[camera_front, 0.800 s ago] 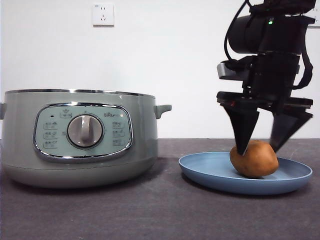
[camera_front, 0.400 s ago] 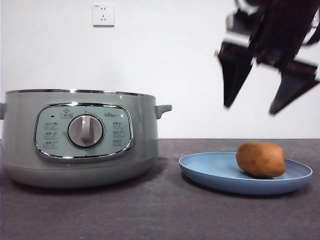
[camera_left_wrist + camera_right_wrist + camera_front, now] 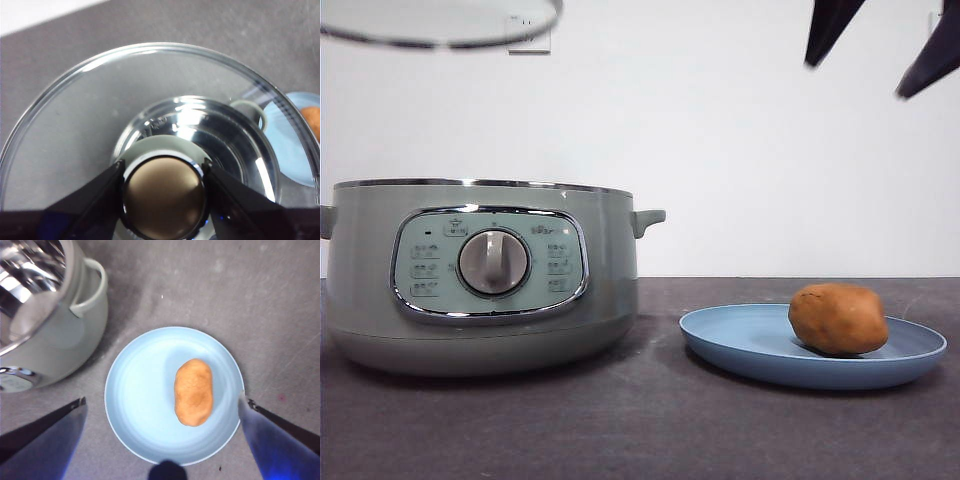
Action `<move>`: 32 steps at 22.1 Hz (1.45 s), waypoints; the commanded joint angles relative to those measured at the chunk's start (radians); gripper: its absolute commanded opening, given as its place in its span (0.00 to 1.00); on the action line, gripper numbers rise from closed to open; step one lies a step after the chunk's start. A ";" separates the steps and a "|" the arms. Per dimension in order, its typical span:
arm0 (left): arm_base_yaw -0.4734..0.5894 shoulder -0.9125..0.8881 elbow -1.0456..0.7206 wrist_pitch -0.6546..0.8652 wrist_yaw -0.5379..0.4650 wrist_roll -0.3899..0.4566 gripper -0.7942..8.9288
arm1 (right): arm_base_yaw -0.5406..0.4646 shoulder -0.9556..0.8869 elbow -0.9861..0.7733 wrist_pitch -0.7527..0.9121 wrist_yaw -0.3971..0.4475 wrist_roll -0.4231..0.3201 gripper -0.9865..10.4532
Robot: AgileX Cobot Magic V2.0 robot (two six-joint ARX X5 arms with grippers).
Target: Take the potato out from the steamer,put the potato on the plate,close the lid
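Note:
The orange-brown potato [image 3: 838, 318] lies on the light blue plate [image 3: 740, 340] at the right; both also show in the right wrist view, potato [image 3: 193, 391] on plate [image 3: 135, 400]. My right gripper [image 3: 880, 45] is open and empty, high above the plate. The sage-green steamer [image 3: 480, 275] stands open at the left. My left gripper [image 3: 164, 192] is shut on the knob [image 3: 164, 197] of the glass lid [image 3: 65, 130], held high above the steamer; the lid's chrome rim [image 3: 440, 25] shows at the top left of the front view.
A white wall socket [image 3: 527, 40] is on the wall behind the lid. The dark grey table [image 3: 640, 420] runs across the front. The steamer's side handle [image 3: 648, 218] points toward the plate.
My right gripper has let go of the potato and risen high above the plate. The lid has come into view above the steamer at the top left.

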 commanded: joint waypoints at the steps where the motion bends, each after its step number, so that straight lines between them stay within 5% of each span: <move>1: -0.013 -0.007 -0.071 0.092 0.001 0.003 0.07 | 0.002 -0.041 -0.006 -0.017 0.001 0.012 0.53; 10: -0.103 -0.007 -0.372 0.444 0.038 -0.055 0.07 | 0.002 -0.134 -0.006 -0.090 0.002 0.022 0.53; 23: -0.127 -0.006 -0.600 0.664 -0.008 -0.071 0.07 | 0.002 -0.134 -0.006 -0.095 0.002 0.022 0.52; 32: -0.148 0.015 -0.608 0.566 -0.014 -0.077 0.07 | 0.002 -0.134 -0.006 -0.096 0.002 0.022 0.52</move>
